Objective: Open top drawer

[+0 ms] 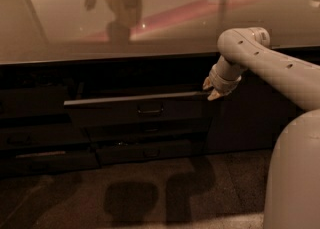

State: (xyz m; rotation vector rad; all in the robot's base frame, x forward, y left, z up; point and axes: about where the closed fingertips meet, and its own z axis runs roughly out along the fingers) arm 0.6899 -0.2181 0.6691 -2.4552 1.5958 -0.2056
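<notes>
**Top drawer stands partly out, gripper at its right corner**

The top drawer (125,115) sits in the middle of the dark cabinet, just under the counter, and is pulled a little way out of its stack. Its pale rim shows as a thin strip running along the upper edge of the front. The small dark handle (150,109) sits at the centre of the front, with nothing touching it.

The gripper (212,91) is at the right end of that rim, at the drawer's upper right corner and touching or all but touching it. Whether it is open or closed, or has any hold of the rim, I cannot tell. The pale arm (272,63) comes in from the right, bends at an elbow level with the counter edge and angles down to the gripper.

Beneath the top drawer lies a lower drawer front (145,150) with a like handle. To the left is another stack of drawers (35,140). Above, the glossy counter (200,33) carries the blurred reflection of a figure (117,3). On the floor (75,213) in front of the cabinet lie soft dark shadows. The robot's rounded body (295,173) fills the lower right corner.
</notes>
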